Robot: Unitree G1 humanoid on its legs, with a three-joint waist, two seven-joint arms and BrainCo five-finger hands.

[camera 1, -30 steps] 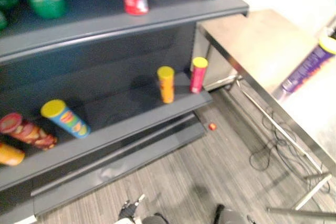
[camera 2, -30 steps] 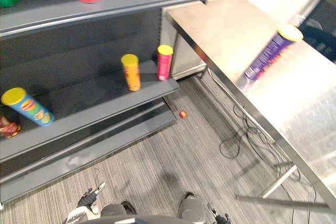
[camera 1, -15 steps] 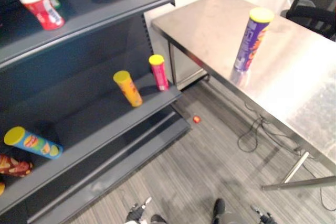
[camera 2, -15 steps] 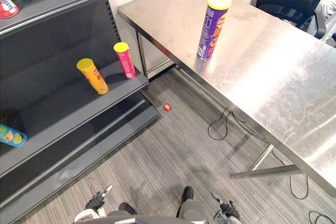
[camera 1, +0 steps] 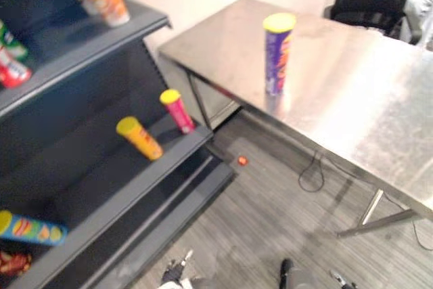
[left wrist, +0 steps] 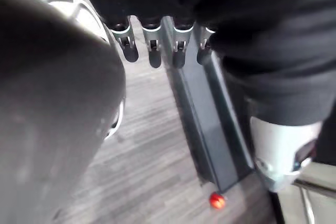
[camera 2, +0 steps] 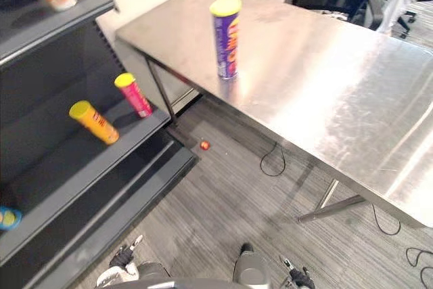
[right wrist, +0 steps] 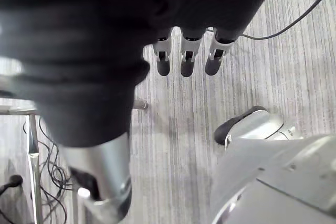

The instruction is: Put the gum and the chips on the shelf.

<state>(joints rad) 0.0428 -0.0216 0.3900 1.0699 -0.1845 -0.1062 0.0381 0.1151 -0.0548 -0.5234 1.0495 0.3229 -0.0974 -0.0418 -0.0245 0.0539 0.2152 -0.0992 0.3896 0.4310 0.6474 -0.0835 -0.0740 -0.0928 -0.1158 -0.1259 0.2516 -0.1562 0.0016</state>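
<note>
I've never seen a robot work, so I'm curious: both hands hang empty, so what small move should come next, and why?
Probably lift the right hand toward the tall purple chips tube with the yellow lid: it stands upright on the shiny steel table, not yet on the dark metal shelf. That hand and the left hand hang low, fingers relaxed, holding nothing.

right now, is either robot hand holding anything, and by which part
Nothing is held. The left robot hand and the right robot hand hang open and empty above the floor; the purple chips can stands untouched on the steel table.
</note>
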